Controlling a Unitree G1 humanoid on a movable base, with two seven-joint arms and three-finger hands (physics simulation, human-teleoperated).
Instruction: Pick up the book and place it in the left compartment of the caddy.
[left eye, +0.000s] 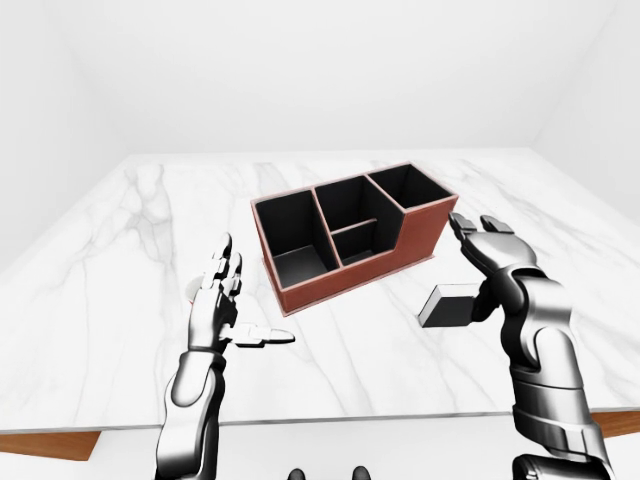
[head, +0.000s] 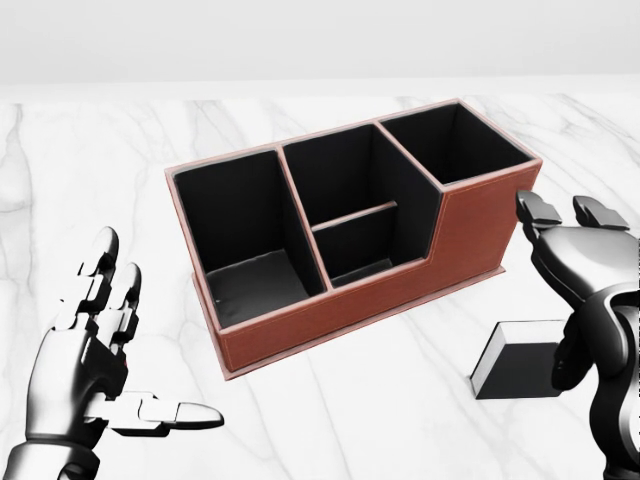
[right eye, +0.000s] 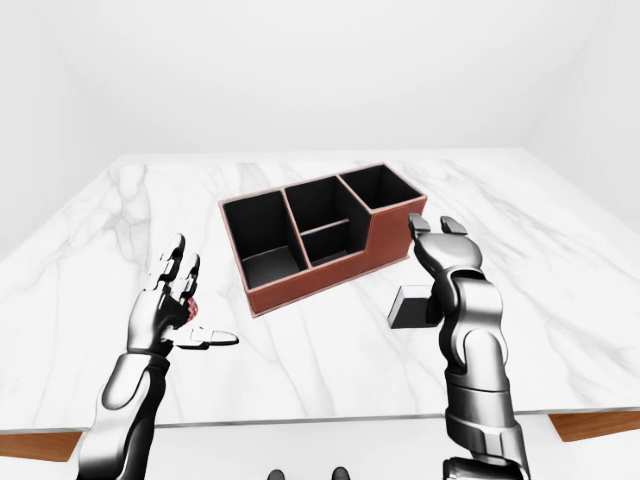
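The brown caddy (head: 380, 300) with black compartments lies slanted on the white marble table (head: 330, 400). Its left compartment (head: 245, 235) holds nothing. The book (head: 515, 362), dark with a pale page edge, stands upright on the table near the caddy's right end, low on the right of the head view. My right hand (head: 566, 228) hovers open just above and to the right of the book, palm toward the caddy, holding nothing. At the lower left my left hand (head: 140, 345) is open, fingers up and thumb pointing right, well apart from the caddy.
A red cup (right eye: 190, 306) shows only as a sliver behind my left hand in the right-eye view. The table's near edge (left eye: 330, 418) runs along the bottom of the eye views, with a brown strip (left eye: 50, 445) below it.
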